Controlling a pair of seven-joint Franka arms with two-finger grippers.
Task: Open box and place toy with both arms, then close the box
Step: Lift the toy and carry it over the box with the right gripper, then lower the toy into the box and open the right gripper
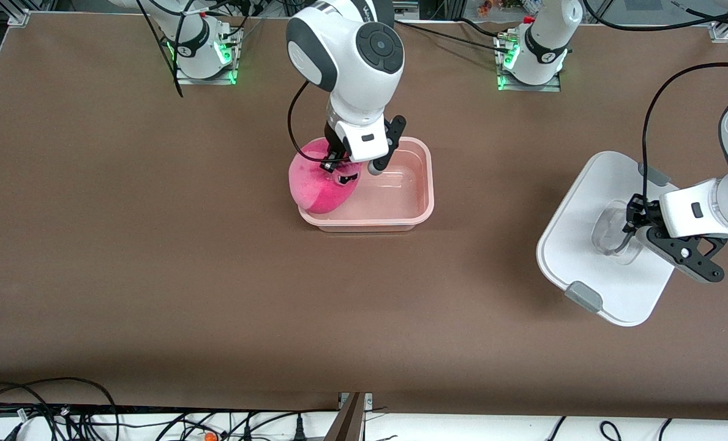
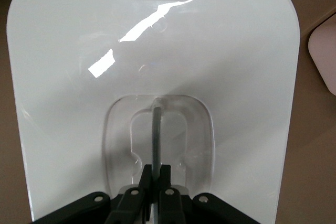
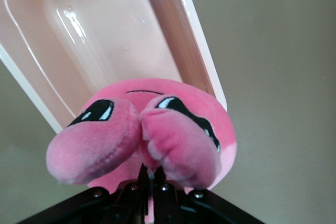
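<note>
Over the open box [image 1: 409, 190], the right gripper [image 3: 150, 174] pinches the toy [image 1: 322, 184] at the rim, while the left gripper [image 2: 155, 174] clamps the lid's [image 1: 590, 202] handle [image 2: 156, 137], well apart toward the left arm's end.

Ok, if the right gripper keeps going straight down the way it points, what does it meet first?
Probably the box: the right gripper, shut on the toy, hangs over its rim at the right arm's end, so the toy likely lands partly on that rim.

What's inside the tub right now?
Nothing that can be seen; the pink plush toy is still in the air over the tub rim at the right arm's end, pinched by the right gripper. Beneath the toy is hidden.
</note>
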